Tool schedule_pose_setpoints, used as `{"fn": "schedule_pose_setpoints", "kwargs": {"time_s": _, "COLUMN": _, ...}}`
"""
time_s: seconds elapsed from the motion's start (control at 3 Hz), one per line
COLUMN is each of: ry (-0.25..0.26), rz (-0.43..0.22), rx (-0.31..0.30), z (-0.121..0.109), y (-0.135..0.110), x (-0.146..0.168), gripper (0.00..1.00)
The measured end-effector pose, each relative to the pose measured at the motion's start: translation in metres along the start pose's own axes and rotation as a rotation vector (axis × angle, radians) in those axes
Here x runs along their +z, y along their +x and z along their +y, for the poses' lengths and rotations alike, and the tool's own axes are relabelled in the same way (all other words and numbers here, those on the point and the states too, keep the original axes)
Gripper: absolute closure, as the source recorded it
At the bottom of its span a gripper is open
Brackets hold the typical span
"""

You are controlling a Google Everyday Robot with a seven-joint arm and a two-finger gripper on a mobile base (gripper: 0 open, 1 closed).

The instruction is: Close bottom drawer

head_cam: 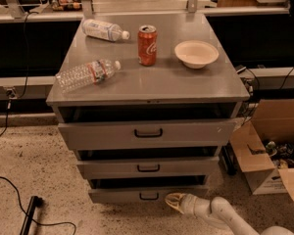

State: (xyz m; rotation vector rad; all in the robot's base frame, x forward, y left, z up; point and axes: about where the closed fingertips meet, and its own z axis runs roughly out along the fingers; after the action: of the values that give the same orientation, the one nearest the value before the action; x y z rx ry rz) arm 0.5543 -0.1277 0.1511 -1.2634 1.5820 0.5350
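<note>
The bottom drawer (122,195) is the lowest and narrowest of three grey drawers, with a small black bar handle (149,196). It stands only slightly out, with a thin dark gap above its front panel. My gripper (172,200) on the white arm comes in from the lower right and its tip rests against the right part of that front panel, just right of the handle. The middle drawer (148,168) and the top drawer (148,133) above it each stand a little open.
On the cabinet top (186,84) are two plastic bottles (87,74), a red cola can (147,45) and a white bowl (196,54). An open cardboard box (269,155) stands on the floor at right. A black cable and rod (29,214) lie on the floor at left.
</note>
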Motion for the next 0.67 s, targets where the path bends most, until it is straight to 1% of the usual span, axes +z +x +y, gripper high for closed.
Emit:
{"fn": "schedule_pose_setpoints", "kwargs": {"time_s": 0.33, "ry": 0.011, "rz": 0.013, "rx": -0.013, "z": -0.008, "y": 0.001, "x": 0.011, "gripper": 1.0}}
{"fn": "schedule_pose_setpoints", "kwargs": {"time_s": 0.67, "ry": 0.039, "rz": 0.028, "rx": -0.026, "z": -0.021, "y": 0.005, "x": 0.022, "gripper": 1.0}}
